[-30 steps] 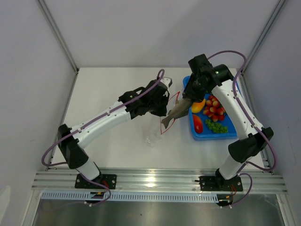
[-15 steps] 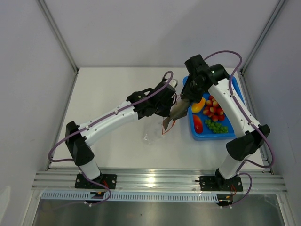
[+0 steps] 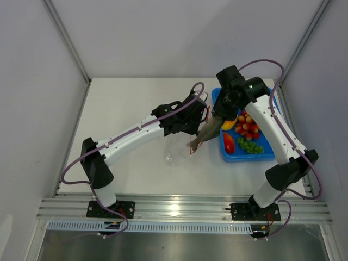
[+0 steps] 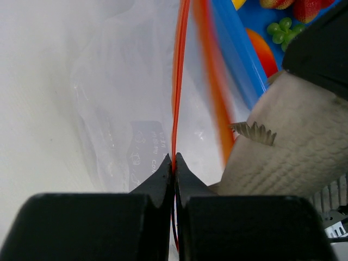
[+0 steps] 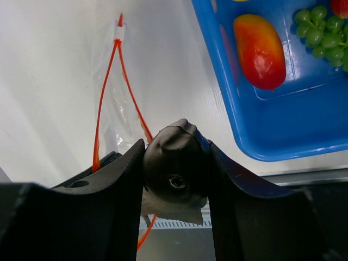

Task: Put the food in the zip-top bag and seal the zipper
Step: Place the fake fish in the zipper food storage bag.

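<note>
Left gripper [image 4: 174, 165] pinches one zipper [image 4: 178, 81] lip; right gripper [image 5: 176, 157] clamps the grey fish [image 4: 293, 136]; best to steer it squarely between both lips, zip-top bag [image 4: 114, 109] mouth held wide.

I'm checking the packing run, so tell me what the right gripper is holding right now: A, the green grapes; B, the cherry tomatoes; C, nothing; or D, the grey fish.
D: the right gripper is clamped on the grey fish at the zip-top bag, while the green grapes and cherry tomatoes lie in the blue tub.
</note>
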